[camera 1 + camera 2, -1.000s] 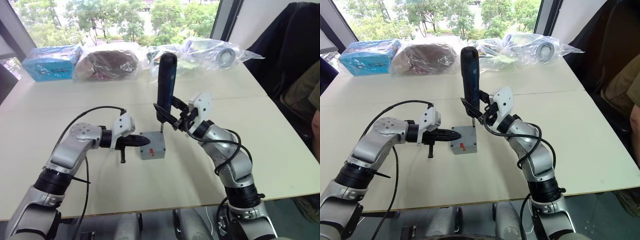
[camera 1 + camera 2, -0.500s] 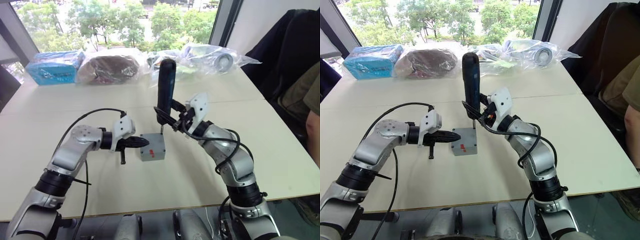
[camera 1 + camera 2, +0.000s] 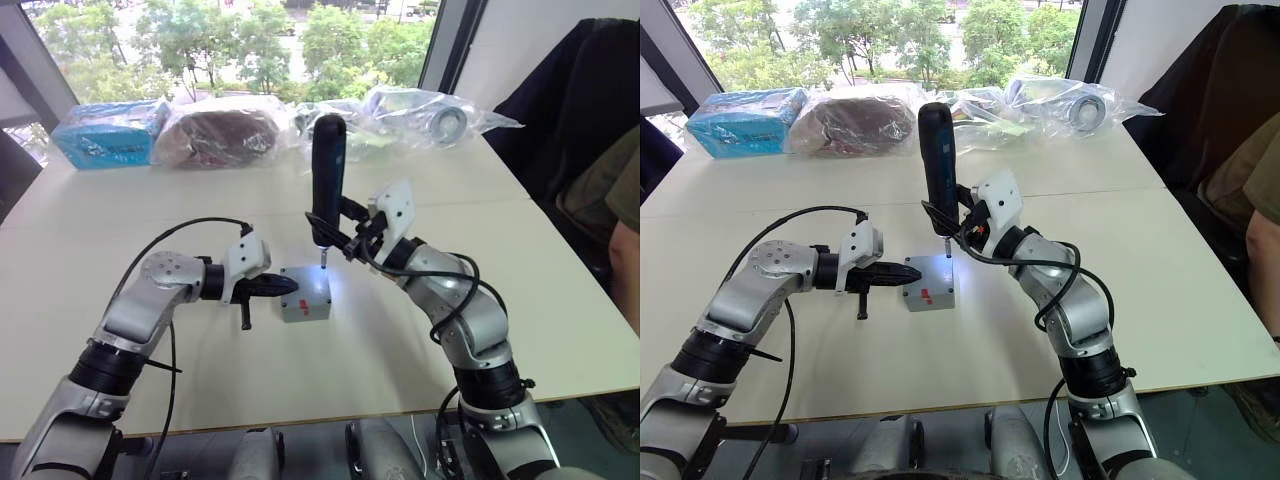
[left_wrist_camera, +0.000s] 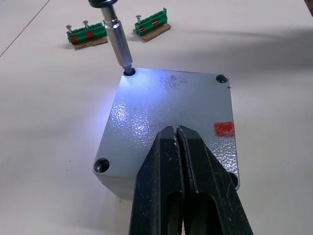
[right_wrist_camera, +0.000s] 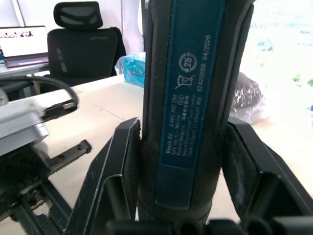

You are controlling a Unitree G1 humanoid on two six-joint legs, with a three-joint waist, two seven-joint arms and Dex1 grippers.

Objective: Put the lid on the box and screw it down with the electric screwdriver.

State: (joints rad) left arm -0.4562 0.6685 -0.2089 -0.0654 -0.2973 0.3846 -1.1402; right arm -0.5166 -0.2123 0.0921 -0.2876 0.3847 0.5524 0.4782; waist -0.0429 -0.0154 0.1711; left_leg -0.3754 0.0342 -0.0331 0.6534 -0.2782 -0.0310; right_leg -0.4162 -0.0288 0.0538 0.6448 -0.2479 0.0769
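lid (image 4: 171,107): grey, red mark, lit corner | right pincer (image 3: 338,240): grips electric screwdriver (image 3: 327,170) | left pincer (image 4: 177,147): closed on lid

Grey speckled lid (image 4: 171,117) with a small red mark, washed bluish-white at one corner by the light of the dark blue-black electric screwdriver (image 3: 327,175). Black fingers (image 4: 195,186) over it. Two green blocks (image 4: 120,30) with red spots on the cream table (image 3: 150,215).

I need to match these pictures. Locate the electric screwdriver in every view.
Left eye: electric screwdriver upright at centre, above the lid.
Right eye: upright at centre.
Left wrist: its bit in the lid's corner hole.
Right wrist: body between the fingers.
Shared landmark: the lid.
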